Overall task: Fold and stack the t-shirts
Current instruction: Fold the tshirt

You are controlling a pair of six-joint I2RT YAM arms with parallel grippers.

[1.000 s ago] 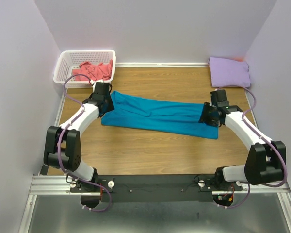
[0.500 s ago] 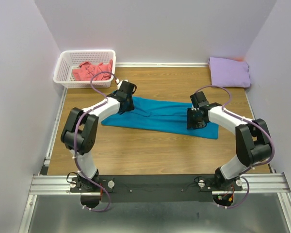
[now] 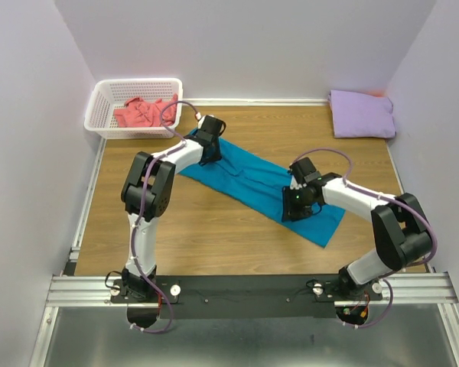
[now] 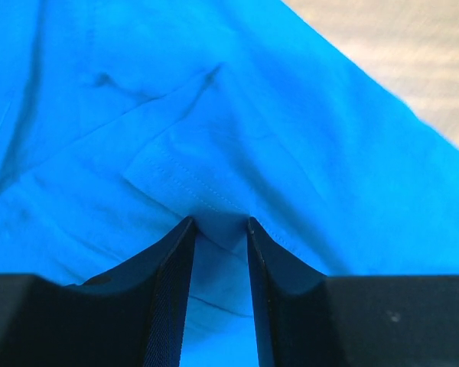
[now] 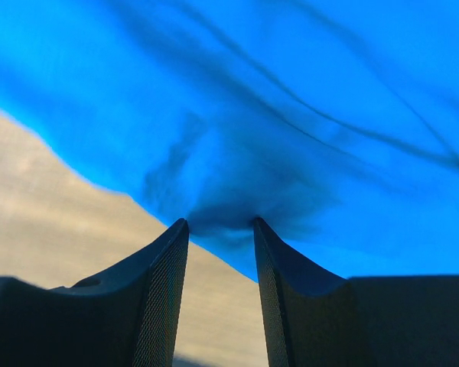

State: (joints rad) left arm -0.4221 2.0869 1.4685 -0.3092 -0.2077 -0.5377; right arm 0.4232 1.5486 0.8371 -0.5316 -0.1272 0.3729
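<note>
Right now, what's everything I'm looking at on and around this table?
teal shirt: 1, teal-blue, spread slantwise mid-table
pink shirt: 1, coral-pink, crumpled in the basket
lavender shirt: 1, pale lavender, folded, far right corner
basket: 1, white lattice, far left corner
table: 1, wood-brown, under everything
left arm: 1, white and black, reaching to the teal shirt's far left end
right arm: 1, white and black, reaching to its near right edge
left claw: 1, black, pinching the teal shirt
right claw: 1, black, pressing on the teal shirt
</note>
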